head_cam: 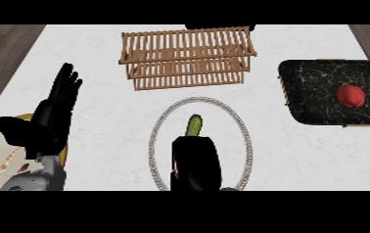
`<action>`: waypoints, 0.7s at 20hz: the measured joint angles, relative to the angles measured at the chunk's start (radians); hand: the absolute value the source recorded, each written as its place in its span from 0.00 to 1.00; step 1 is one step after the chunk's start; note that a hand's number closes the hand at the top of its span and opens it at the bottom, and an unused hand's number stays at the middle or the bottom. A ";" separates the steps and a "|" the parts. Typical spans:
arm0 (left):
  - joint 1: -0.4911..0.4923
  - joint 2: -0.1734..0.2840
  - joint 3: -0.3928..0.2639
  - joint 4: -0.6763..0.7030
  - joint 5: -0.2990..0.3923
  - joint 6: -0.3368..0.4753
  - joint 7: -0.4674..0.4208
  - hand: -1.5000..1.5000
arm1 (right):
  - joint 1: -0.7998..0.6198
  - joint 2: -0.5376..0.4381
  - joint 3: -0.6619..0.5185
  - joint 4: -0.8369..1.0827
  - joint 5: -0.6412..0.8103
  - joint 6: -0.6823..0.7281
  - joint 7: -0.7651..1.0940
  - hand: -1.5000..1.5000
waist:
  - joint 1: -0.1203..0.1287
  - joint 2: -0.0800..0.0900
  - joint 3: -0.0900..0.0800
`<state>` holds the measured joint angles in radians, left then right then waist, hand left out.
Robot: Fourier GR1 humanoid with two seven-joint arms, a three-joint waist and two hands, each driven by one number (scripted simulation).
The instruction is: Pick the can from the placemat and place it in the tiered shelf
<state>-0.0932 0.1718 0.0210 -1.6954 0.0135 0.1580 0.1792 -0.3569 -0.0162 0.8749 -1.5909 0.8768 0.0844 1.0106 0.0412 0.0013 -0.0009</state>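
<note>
A green cucumber lies inside the round white placemat with a grey rim, at the counter's middle. My right hand comes in from the lower edge and lies over the near half of the placemat. It sits right against the cucumber's near side and hides nearly all of the can, with only a red sliver showing at the hand's left edge. Whether it holds the can cannot be made out. The wooden slatted tiered shelf stands beyond the placemat at the back centre. My left hand rests open at the left, fingers up, away from everything.
A black marbled tray at the right edge carries a red fruit. A yellow-rimmed item shows partly behind my left forearm at the lower left. Dark wood borders the white counter at both back corners.
</note>
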 measured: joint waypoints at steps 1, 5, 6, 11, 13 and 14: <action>-0.003 -0.001 0.000 0.006 -0.001 0.001 -0.002 0.50 | -0.030 0.002 0.009 -0.015 -0.016 -0.031 0.022 1.00 | 0.001 0.000 0.000; 0.001 -0.002 -0.003 0.012 -0.004 -0.002 -0.007 0.50 | -0.127 0.005 0.007 -0.103 -0.031 -0.143 0.077 1.00 | -0.001 -0.004 0.000; 0.007 -0.004 -0.005 0.015 -0.007 -0.003 -0.014 0.50 | -0.153 0.005 0.001 -0.118 -0.028 -0.160 0.091 1.00 | -0.002 -0.005 0.000; 0.012 0.006 0.015 0.018 0.006 -0.010 -0.017 0.50 | -0.267 0.001 -0.047 -0.194 0.046 -0.190 0.161 1.00 | -0.019 -0.012 -0.001; 0.021 0.001 0.011 0.012 -0.003 -0.002 -0.020 0.50 | -0.312 0.000 -0.066 -0.201 0.073 -0.186 0.187 1.00 | -0.021 -0.013 -0.002; 0.019 0.001 0.013 0.013 -0.005 0.001 -0.017 0.50 | -0.330 -0.001 -0.074 -0.202 0.085 -0.182 0.197 1.00 | -0.024 -0.013 -0.002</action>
<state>-0.0745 0.1726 0.0335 -1.6825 0.0086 0.1589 0.1620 -0.6873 -0.0172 0.8011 -1.7932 0.9619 -0.0980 1.2081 0.0174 -0.0122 -0.0025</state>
